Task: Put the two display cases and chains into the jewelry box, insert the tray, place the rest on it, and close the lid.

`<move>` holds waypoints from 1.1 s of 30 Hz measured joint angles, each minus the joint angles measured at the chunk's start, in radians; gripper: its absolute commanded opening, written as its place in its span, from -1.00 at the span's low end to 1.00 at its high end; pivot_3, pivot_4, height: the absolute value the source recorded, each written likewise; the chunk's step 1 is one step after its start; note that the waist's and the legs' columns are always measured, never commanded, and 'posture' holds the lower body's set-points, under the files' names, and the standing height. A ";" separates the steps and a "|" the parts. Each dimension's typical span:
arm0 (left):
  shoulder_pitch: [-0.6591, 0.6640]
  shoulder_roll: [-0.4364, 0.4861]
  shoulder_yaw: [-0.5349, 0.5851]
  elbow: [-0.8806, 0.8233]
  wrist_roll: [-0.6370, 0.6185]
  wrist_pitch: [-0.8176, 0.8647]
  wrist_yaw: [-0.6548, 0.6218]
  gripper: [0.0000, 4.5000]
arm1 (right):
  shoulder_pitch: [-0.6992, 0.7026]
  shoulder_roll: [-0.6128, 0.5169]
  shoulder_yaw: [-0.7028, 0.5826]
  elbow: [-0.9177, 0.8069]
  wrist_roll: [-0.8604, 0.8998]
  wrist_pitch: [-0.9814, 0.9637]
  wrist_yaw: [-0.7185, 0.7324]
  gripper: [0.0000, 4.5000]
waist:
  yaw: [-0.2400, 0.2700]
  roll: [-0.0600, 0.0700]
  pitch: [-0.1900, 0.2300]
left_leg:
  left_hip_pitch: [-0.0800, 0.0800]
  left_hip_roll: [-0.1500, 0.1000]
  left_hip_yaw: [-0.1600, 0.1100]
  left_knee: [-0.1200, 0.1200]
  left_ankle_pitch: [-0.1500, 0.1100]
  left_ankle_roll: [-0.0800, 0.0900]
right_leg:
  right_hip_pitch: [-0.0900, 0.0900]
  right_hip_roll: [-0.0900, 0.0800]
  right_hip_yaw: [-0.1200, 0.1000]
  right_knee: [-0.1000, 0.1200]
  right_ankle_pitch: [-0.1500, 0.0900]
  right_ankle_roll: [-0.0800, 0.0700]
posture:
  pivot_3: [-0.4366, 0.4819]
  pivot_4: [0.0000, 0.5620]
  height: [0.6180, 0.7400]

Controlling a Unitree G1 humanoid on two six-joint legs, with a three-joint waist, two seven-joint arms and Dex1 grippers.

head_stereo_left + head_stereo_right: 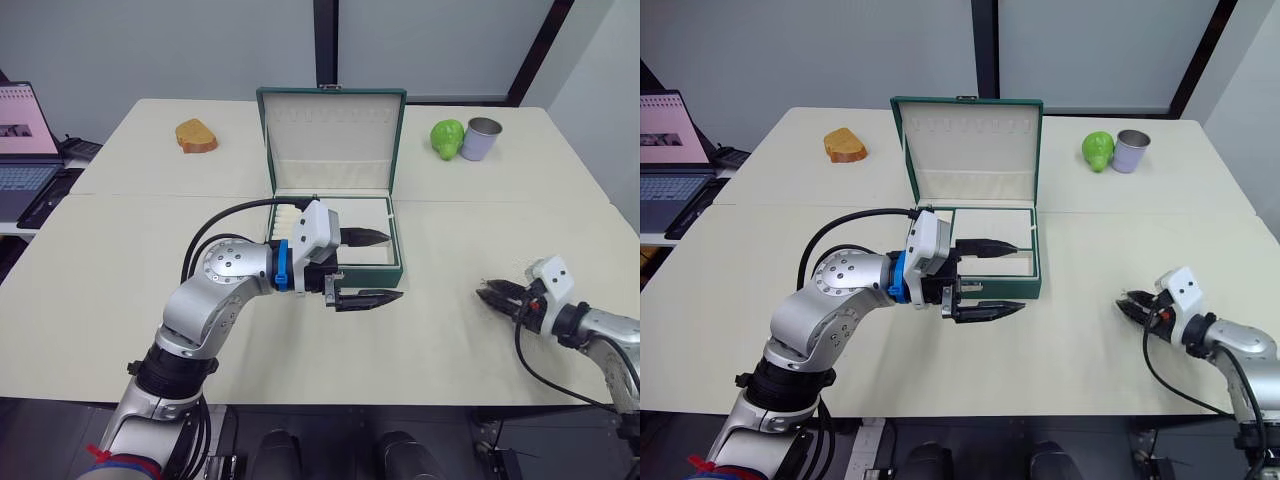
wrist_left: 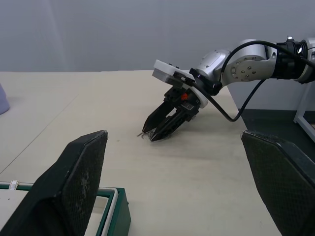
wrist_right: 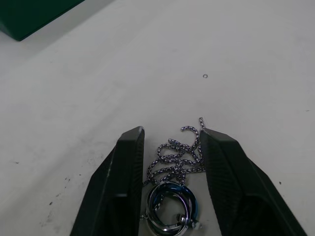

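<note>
The jewelry box [image 1: 395,272] stands open mid-table, its lid [image 1: 332,140] upright. Inside show cream compartments and a ribbed strip, so the tray [image 1: 290,218] seems seated in it. My left gripper [image 1: 372,267] hovers open over the box's front right corner, nothing between its fingers. At the right, near the front edge, my right gripper [image 1: 497,295] rests low on the table. It is partly open around a silver chain [image 3: 174,157] with ring pendants, part of which lies on the tabletop. The display cases are hidden.
A bread piece [image 1: 196,136] lies at the far left of the table. A green fruit [image 1: 448,138] and a metal cup [image 1: 482,138] stand at the far right. A laptop [image 1: 20,140] sits on a side surface to the left.
</note>
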 measured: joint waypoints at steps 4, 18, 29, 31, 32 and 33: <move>0.002 0.000 0.000 -0.001 0.000 0.001 0.000 1.00 | -0.001 0.002 -0.021 -0.001 0.021 0.000 0.001 0.67 | 0.000 0.000 0.000 | 0.000 0.000 0.000 0.000 0.000 0.000 | 0.000 0.000 0.000 0.000 0.000 0.000 | -0.05 -0.47 1.00; 0.002 -0.006 -0.016 0.000 0.002 -0.002 -0.002 1.00 | 0.031 0.002 -0.008 0.039 -0.028 -0.071 0.013 0.81 | 0.000 0.000 0.000 | 0.001 0.000 0.000 0.000 0.000 0.000 | 0.001 0.000 0.000 0.000 0.000 0.000 | -0.05 -0.47 1.00; 0.001 -0.007 -0.016 0.000 0.002 -0.002 0.000 1.00 | 0.046 -0.013 0.000 0.034 -0.043 -0.061 0.010 -0.40 | 0.000 -0.001 -0.001 | 0.001 0.000 0.000 0.000 0.000 0.000 | 0.002 0.000 -0.001 -0.001 0.000 0.000 | -0.05 -0.47 1.00; 0.001 -0.008 -0.016 0.000 0.002 -0.002 0.000 1.00 | 0.050 -0.016 -0.001 0.032 -0.043 -0.061 0.014 -0.59 | 0.000 -0.001 -0.001 | 0.001 0.000 0.000 0.000 0.000 0.000 | 0.002 0.000 -0.001 -0.001 0.000 0.000 | -0.05 -0.47 1.00; 0.001 -0.009 -0.016 0.000 0.003 -0.002 0.000 1.00 | 0.052 -0.018 -0.001 0.029 -0.043 -0.061 0.015 -0.65 | 0.000 -0.001 -0.001 | 0.001 0.000 -0.001 0.000 0.000 0.000 | 0.002 0.000 -0.001 -0.001 0.000 0.000 | -0.05 -0.47 1.00; 0.001 -0.009 -0.016 0.000 0.002 -0.002 0.000 1.00 | 0.056 -0.019 -0.001 0.025 -0.043 -0.061 0.015 -0.66 | 0.000 -0.001 -0.001 | 0.001 0.000 -0.001 0.000 0.000 0.000 | 0.002 0.000 -0.001 -0.001 0.000 0.000 | -0.05 -0.47 1.00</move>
